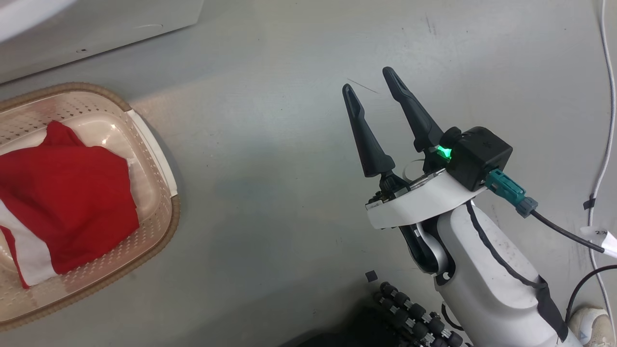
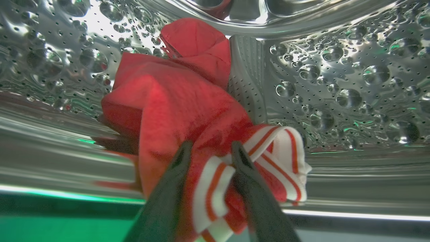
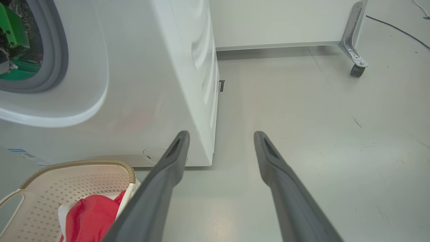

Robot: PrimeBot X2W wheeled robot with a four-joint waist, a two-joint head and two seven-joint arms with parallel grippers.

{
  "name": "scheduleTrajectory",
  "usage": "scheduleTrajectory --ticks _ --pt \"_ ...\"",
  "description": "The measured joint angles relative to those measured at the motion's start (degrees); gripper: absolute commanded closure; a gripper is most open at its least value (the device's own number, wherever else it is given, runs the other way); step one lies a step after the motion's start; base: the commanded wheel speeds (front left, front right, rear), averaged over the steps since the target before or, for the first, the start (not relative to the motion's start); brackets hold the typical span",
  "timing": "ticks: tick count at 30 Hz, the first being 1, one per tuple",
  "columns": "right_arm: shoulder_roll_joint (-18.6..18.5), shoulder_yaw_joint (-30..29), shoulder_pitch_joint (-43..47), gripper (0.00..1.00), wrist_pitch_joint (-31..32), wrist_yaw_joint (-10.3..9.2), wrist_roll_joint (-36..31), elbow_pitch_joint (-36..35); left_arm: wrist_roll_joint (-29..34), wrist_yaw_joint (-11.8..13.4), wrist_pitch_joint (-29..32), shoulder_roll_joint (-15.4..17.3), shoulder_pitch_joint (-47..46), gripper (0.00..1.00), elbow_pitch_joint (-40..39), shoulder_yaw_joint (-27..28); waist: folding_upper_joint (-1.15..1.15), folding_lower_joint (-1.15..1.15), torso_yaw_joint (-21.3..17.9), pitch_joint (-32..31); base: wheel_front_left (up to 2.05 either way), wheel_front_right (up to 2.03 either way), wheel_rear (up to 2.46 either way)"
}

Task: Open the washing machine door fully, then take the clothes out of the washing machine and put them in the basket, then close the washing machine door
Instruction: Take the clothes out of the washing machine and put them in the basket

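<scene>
Inside the washing machine's steel drum (image 2: 352, 84) lie red clothes (image 2: 174, 101) with white-and-red striped trim. My left gripper (image 2: 211, 144) has its two fingers narrowed around that trim, with fabric bunched between them. Another red and white garment (image 1: 67, 193) lies in the cream basket (image 1: 171, 226) on the floor at the left, below the white washing machine (image 1: 96, 29). My right gripper (image 1: 368, 79) hangs open and holds nothing over bare floor, right of the basket. In the right wrist view the right gripper (image 3: 221, 133) points past the machine's corner (image 3: 201, 101) and the basket (image 3: 77, 188). The washing machine door is out of view.
A white cable (image 1: 605, 144) runs along the floor at the right edge. A foot in a white shoe (image 1: 590, 325) stands at the lower right. A white unit on a caster (image 3: 356, 69) stands behind the machine. Grey floor stretches between basket and right arm.
</scene>
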Motion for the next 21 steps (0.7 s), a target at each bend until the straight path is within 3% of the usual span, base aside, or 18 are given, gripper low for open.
scheduleTrajectory --ticks 1,2,11,21 --pt "0.0 0.04 -0.01 0.0 0.0 0.0 0.01 0.01 -0.03 -0.03 0.47 0.0 -0.19 0.97 0.14 0.0 0.0 0.0 0.01 0.06 0.0 0.0 0.0" --pt "0.0 0.09 -0.01 0.0 0.0 0.0 0.05 0.02 -0.04 -0.03 0.68 0.0 -0.34 1.0 0.31 -0.01 0.0 0.0 0.01 0.12 0.0 0.0 0.0" --pt "0.0 0.12 -1.07 0.0 0.0 -0.43 0.48 0.1 -0.13 -0.83 1.59 0.02 -1.18 1.0 0.82 -0.21 0.0 0.0 0.04 0.23 0.0 0.0 0.0" --pt "-0.02 -0.58 -1.09 0.0 0.0 -0.87 -0.74 1.66 -1.22 -3.07 -3.81 -2.65 -0.68 1.0 1.15 -0.55 0.0 0.0 1.44 -1.44 0.0 0.0 0.0"
